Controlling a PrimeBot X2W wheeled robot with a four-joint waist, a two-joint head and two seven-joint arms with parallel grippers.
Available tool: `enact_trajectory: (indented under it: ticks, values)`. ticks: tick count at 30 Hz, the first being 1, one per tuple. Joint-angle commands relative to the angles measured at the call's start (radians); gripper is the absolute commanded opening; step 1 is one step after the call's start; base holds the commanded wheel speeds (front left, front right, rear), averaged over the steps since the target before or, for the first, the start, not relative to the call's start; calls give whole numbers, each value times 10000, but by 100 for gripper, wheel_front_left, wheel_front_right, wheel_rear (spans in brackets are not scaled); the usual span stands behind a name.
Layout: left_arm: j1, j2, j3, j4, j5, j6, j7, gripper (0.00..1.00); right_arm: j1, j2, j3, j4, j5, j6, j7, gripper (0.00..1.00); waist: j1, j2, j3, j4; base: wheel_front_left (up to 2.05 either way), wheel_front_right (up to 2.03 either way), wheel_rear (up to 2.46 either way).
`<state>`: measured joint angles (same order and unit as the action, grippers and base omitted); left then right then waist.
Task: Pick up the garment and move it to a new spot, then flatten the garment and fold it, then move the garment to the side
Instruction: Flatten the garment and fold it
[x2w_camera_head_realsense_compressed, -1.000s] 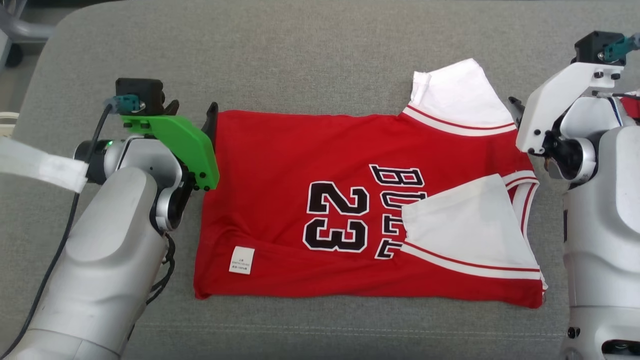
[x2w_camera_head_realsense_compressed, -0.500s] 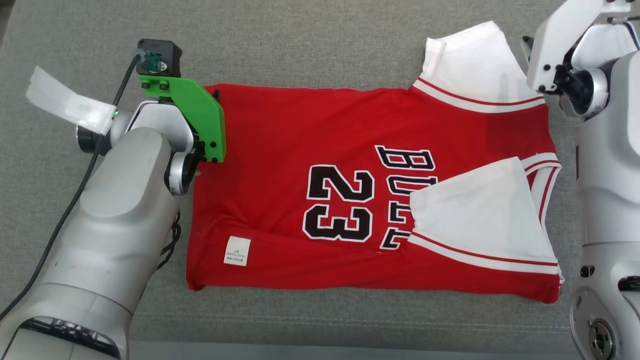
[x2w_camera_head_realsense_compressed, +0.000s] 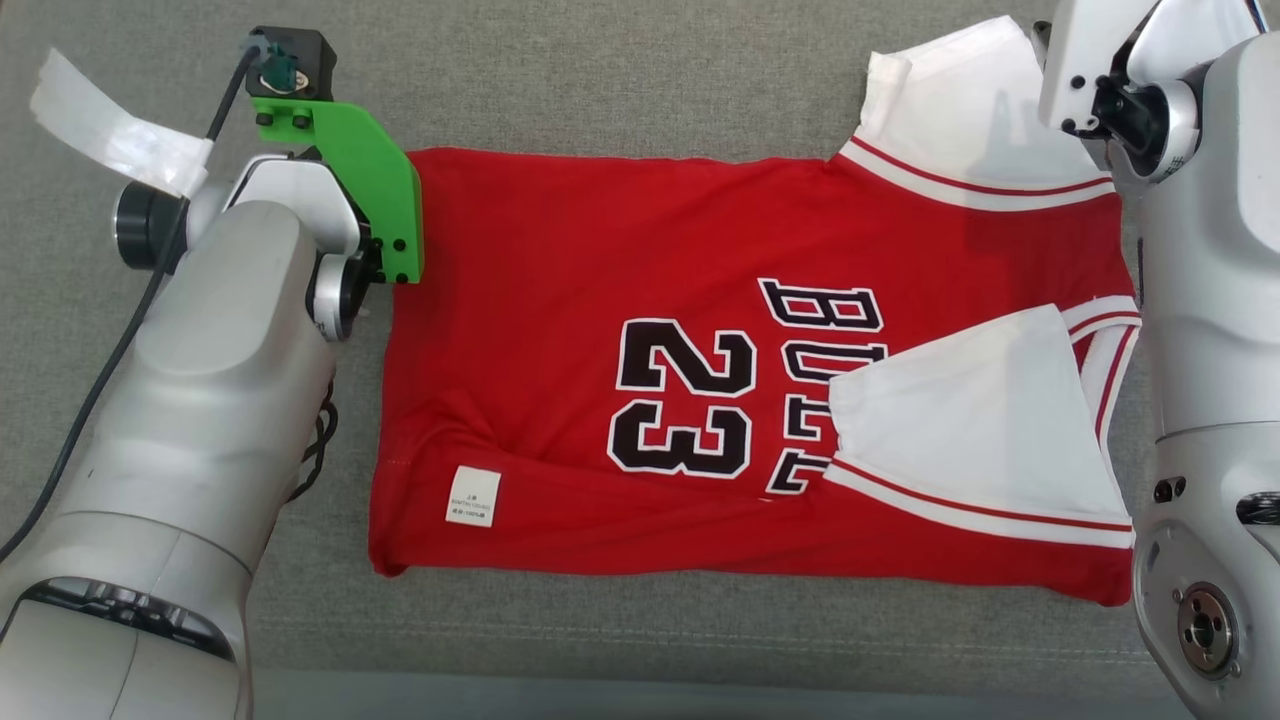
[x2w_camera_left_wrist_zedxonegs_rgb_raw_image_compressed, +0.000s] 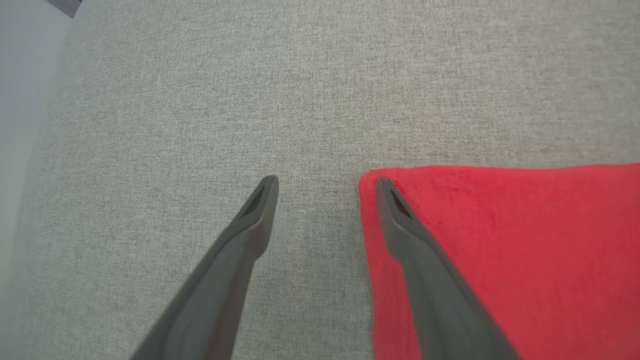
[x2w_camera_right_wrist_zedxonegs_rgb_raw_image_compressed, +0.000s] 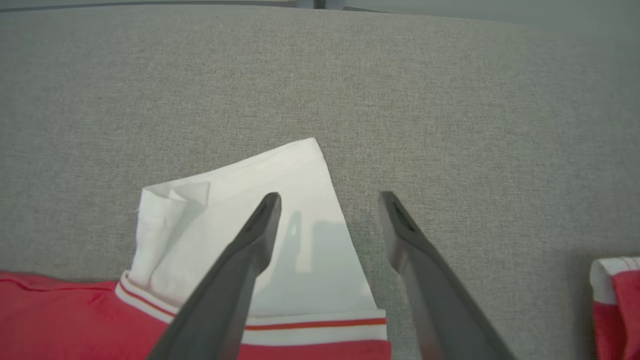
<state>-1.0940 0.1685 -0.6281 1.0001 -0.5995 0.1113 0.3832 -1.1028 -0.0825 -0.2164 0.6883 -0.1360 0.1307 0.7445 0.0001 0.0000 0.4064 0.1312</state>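
grey fabric surface (x2w_camera_head_realsense_compressed: 640, 80), red garment (x2w_camera_head_realsense_compressed: 560, 260) lying flat, partly folded

The garment (x2w_camera_head_realsense_compressed: 600, 250) is smooth, matt red cloth with white sleeves, on a coarse-woven grey fabric surface (x2w_camera_head_realsense_compressed: 600, 80). The left gripper (x2w_camera_left_wrist_zedxonegs_rgb_raw_image_compressed: 325, 186) and right gripper (x2w_camera_right_wrist_zedxonegs_rgb_raw_image_compressed: 330, 197) have dark matt fingers; the green bracket (x2w_camera_head_realsense_compressed: 375, 190) looks like matt plastic, the arm shells (x2w_camera_head_realsense_compressed: 220, 400) smooth with a soft sheen

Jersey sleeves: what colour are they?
White sleeves, red-and-white striped trim, on the red jersey; the head view shows it best.
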Motion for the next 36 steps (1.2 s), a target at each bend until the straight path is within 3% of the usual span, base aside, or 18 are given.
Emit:
enact_trajectory:
  ticks: [1,15,16,17,18,19,30,36]
  values:
    - [-198,-66,-39,71,-26,-51,7,100,-80,-17,-2,96,-67,-1,-97,100,-1,0,81,-20,0,0,0]
    - [-608,-529,-223,814,-229,-706,-56,100,-660,-154,-192,663,-357,-1,-460,100,-1,0,446,11,0,0,0]
    - [-647,-547,-260,835,-213,-776,-78,91,-714,-150,-214,702,-398,-1,-491,100,-1,0,473,20,0,0,0]
    - [-667,-596,-277,859,-254,-865,-86,60,-775,-160,-251,734,-427,-1,-511,100,-1,0,510,38,0,0,0]
    - [-728,-679,-319,913,-285,-978,-145,19,-913,-193,-361,812,-508,-1,-532,100,-1,0,603,93,0,0,0]
    - [-745,-709,-343,939,-286,-1021,-166,0,-965,-194,-434,841,-569,-1,-534,100,-1,0,643,132,0,0,0]
    - [-883,-997,-632,1244,-323,-1221,-478,0,-1291,-231,-1516,1257,-1357,-1,109,100,-1,0,911,638,0,0,0]
    - [-896,-1102,-833,1209,-332,-1346,-588,0,-1192,-346,-1619,1062,-2050,-1,439,100,-1,0,907,855,0,0,0]
